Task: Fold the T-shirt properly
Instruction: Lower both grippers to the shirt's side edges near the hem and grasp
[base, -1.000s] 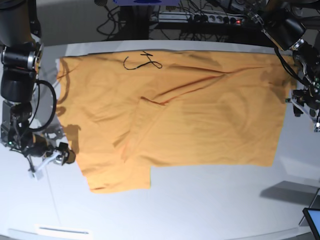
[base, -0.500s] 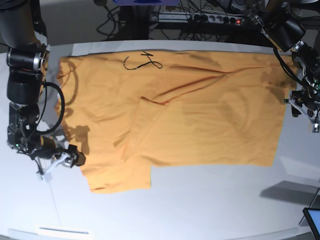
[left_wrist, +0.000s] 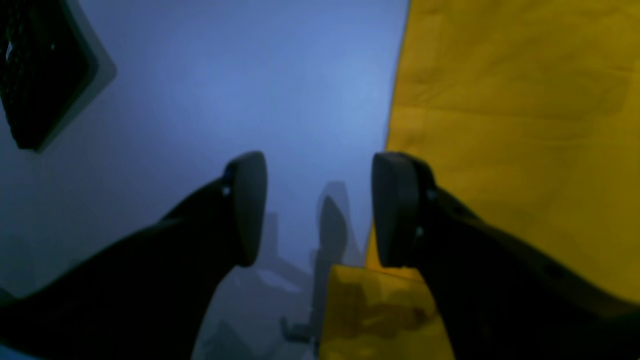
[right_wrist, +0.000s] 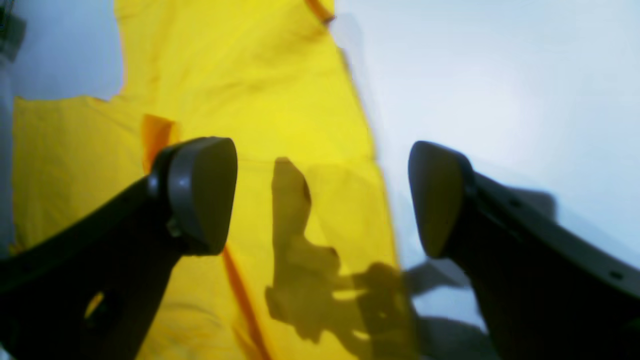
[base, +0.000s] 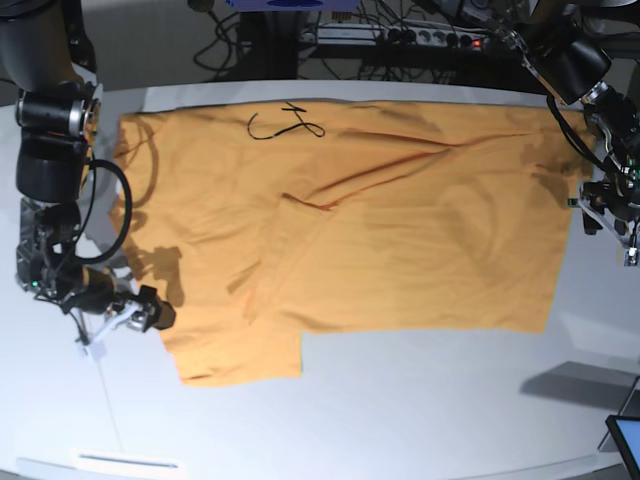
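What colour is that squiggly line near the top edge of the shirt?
Black, a thin dark squiggle on the plain orange-yellow cotton T-shirt; clearest in the base view.

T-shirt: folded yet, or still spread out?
Mostly spread: the T-shirt lies flat across the table, wrinkled, one sleeve sticking out, no fold made.

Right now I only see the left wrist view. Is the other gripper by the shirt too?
Observer: Yes. The right gripper hangs open over the shirt edge, half above cloth, half above table.
Operator: Is the shirt folded up?
Observer: No. The base view shows it mostly spread flat and wrinkled, with one sleeve sticking out.
Operator: Is anything on it?
Observer: A black squiggle lies near its far edge.
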